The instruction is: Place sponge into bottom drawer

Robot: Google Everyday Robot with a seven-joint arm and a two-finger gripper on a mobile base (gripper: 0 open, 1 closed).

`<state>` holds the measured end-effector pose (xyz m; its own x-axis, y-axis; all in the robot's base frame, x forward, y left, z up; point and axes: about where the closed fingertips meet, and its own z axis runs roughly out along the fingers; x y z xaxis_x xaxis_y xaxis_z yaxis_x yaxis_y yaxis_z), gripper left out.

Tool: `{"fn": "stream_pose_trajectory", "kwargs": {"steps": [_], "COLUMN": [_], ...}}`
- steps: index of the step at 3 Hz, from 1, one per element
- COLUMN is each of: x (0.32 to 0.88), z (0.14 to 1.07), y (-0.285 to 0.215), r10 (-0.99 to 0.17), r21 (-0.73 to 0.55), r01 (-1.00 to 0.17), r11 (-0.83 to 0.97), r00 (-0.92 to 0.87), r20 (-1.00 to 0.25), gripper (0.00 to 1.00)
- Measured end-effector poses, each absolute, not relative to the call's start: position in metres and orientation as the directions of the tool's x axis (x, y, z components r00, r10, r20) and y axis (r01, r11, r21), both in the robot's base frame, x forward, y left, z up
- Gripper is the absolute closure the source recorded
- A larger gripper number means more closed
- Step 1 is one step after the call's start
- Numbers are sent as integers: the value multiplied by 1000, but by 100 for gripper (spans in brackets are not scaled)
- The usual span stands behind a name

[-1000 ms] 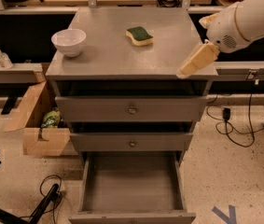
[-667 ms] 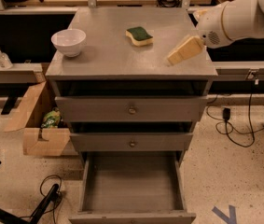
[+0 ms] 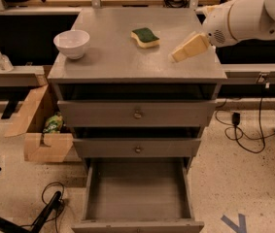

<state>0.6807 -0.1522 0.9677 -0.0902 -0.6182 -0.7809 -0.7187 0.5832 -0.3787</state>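
Observation:
The sponge (image 3: 145,37), green on top with a yellow base, lies on the grey cabinet top (image 3: 122,57), back of centre. The gripper (image 3: 177,55), with tan fingers on a white arm reaching in from the right, hovers over the cabinet top, a short way right of and in front of the sponge, not touching it. The bottom drawer (image 3: 137,191) is pulled open and shows a plain grey inside with nothing in it.
A white bowl (image 3: 72,43) stands on the cabinet top at the left. The two upper drawers (image 3: 137,113) with round knobs are shut. A cardboard box (image 3: 42,130) sits on the floor at the left. Cables (image 3: 246,130) lie on the floor at the right.
The gripper has moved left and toward the back over the cabinet top, closer to the sponge. The sponge, bowl and drawers have not moved.

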Motion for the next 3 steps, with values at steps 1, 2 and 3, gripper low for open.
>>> {"fn": "stream_pose_trajectory", "kwargs": {"steps": [1,2,3], "x": [717,771,818], "z": [958,947,933], "y": [-144,-138,-133], "r10": [-562,-519,-488], "r21": [-336,-301,-273], "r01": [-709,-677,-639], "r11": [620,672,719], "r00": [-101,-141,-184], "r20": [-821,-843,-853], "gripper": [0,0,0]}}
